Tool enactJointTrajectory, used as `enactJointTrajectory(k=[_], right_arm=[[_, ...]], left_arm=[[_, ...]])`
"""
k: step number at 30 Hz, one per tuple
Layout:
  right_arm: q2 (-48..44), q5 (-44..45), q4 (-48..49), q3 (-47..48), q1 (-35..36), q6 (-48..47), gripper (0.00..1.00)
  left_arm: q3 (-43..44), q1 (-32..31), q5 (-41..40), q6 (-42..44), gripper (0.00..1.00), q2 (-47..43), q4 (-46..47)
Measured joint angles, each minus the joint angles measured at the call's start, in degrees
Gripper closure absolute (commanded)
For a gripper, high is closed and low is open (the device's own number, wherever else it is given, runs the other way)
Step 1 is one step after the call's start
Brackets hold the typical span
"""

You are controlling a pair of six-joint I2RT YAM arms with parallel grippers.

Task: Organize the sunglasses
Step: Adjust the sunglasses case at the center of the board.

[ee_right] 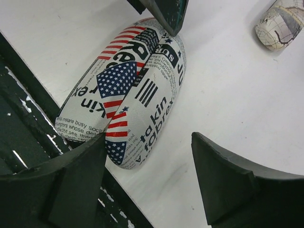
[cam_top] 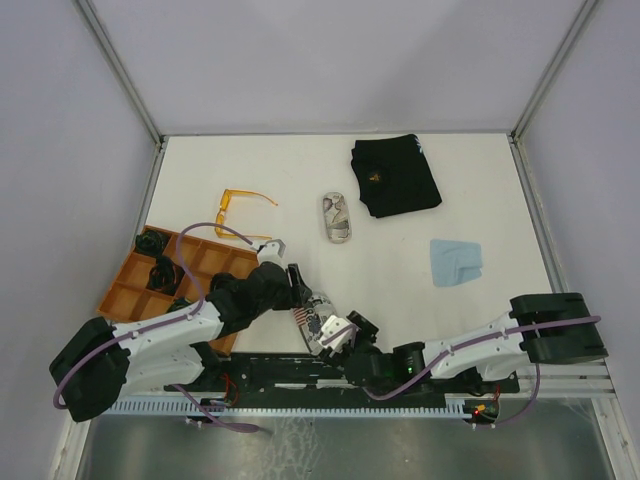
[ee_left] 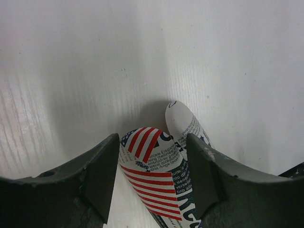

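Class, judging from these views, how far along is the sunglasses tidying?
Done: nothing visibly; the orange sunglasses lie loose on the table, and no white pair shows. In hand: the left gripper straddles the open flag-printed case, grip unclear; the right gripper stands open beside it. Left: probably stowing the glasses in the case.

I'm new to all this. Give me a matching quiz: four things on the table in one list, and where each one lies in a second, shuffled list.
Things:
1. orange sunglasses
2. flag-print case
3. light blue cloth
4. black fabric

Places:
A. right side, on its own
B. near edge, closest to the robot
C. far side, right of centre
D. left, just beyond the orange tray

Pairs: 1-D, 2-B, 3-A, 4-C
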Motion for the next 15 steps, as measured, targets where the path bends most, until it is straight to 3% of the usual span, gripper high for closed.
enactJointTrajectory(k=[15], right_arm=[[-2.0,-1.2,0.0,4.1,-4.1,-5.0,0.54]], left_arm=[[-0.1,0.0,0.0,0.1,0.36,-3.0,-1.5]])
